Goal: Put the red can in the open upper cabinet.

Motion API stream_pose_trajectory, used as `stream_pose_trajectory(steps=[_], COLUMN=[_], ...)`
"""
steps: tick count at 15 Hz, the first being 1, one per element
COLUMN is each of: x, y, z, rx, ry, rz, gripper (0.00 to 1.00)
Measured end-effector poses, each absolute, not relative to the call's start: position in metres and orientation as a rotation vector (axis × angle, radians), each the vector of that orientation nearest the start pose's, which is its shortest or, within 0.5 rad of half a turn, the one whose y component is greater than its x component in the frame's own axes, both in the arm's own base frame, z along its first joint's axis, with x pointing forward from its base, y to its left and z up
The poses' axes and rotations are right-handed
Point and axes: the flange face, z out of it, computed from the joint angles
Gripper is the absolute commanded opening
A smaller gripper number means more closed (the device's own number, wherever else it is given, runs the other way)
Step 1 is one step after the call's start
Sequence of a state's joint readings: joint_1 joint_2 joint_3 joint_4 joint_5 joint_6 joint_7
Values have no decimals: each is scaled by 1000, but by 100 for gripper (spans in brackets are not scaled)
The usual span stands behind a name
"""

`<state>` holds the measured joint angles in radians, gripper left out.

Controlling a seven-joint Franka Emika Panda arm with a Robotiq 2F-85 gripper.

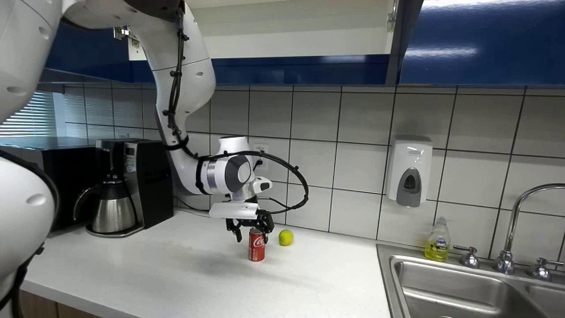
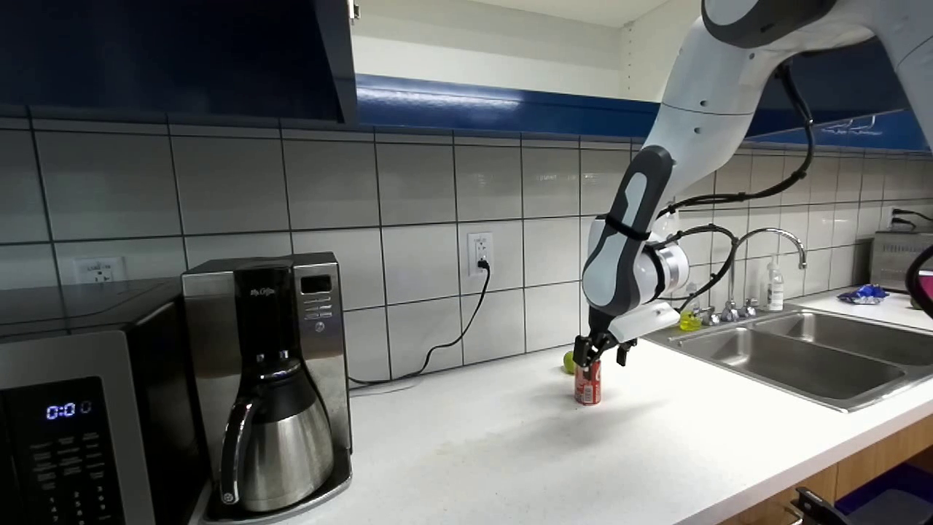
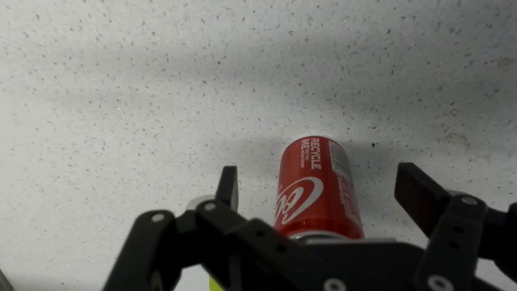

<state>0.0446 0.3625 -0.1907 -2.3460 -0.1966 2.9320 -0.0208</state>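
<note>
Left to right in an exterior view, the microwave [image 1: 66, 172] comes first, then the coffee maker [image 1: 153, 176], near the back edge of the worktop [image 1: 154, 274]. The can [image 1: 256, 247] stands upright next, nearer the back edge than the front. It is red, with white script, smaller white lettering (RECYCLE ME, in the wrist view), a pale panel and a silvery rim on top. Its long axis is vertical, top up, script turned toward the front edge. The gripper [image 3: 317, 173] points down over it with its jaws spread wide, one finger on each side, clear of the can. Just to the right, closer to the back edge, sits the yellow-green ball [image 1: 286, 237]; the open cabinet [image 1: 287, 69] hangs above. Farther right is the sink [image 1: 390, 280].
</note>
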Motion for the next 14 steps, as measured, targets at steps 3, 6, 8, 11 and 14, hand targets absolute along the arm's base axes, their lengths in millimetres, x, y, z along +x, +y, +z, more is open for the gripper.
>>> stream_pose_trajectory(steps=[3,6,8,11,14], x=[534,537,539,543,547], y=[-66,-65,-65,-67,-68], z=[198,194,192,189,186], rx=[-3270,-3274,-3277,-3282,-3287], ry=[-135,-139,-140,-138,-140], rz=[-358,-370,-381,-405,-418], gripper=[100,100,100,100,100])
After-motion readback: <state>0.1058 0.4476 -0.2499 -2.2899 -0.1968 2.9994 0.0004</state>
